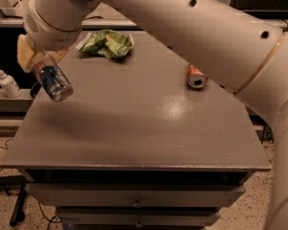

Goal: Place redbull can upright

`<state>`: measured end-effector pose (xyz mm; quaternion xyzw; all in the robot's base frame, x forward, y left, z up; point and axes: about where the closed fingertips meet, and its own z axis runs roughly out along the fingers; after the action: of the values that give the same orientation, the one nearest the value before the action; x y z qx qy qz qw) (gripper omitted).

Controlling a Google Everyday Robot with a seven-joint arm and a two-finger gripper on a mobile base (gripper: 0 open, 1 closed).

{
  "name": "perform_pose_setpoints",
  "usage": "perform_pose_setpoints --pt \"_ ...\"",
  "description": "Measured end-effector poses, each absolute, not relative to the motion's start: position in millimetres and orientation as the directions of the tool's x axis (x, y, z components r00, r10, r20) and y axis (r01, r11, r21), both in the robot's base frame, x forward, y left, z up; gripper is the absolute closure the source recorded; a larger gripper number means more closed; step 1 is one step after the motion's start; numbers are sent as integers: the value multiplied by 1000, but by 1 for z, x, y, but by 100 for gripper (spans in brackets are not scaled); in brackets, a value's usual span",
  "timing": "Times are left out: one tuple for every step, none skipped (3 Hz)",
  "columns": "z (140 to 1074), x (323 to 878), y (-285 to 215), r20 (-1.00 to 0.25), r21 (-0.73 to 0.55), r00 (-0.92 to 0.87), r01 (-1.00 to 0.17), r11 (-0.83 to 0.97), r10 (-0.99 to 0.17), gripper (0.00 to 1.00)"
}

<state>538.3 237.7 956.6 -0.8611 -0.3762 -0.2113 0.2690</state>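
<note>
The redbull can (53, 82), slim, silver and blue with a silver end facing me, hangs tilted in the air above the left side of the grey table (134, 128). My gripper (38, 61) is shut on its upper part, with tan fingers (26, 56) showing around it, at the end of the big white arm (182, 28) that crosses the view from the right. The can does not touch the table.
An orange-red soda can (196, 76) lies on its side at the table's right. A crumpled green bag (107, 43) lies at the back. A white dispenser bottle (7, 83) stands on a shelf to the left. Drawers (134, 200) sit under the tabletop.
</note>
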Motion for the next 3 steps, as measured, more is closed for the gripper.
perform_pose_setpoints --pt "940 518 223 648 -294 571 798 -526 505 100" --pt "911 499 207 706 -289 531 820 -494 469 100" --pt "891 502 190 779 -306 503 825 -475 373 100"
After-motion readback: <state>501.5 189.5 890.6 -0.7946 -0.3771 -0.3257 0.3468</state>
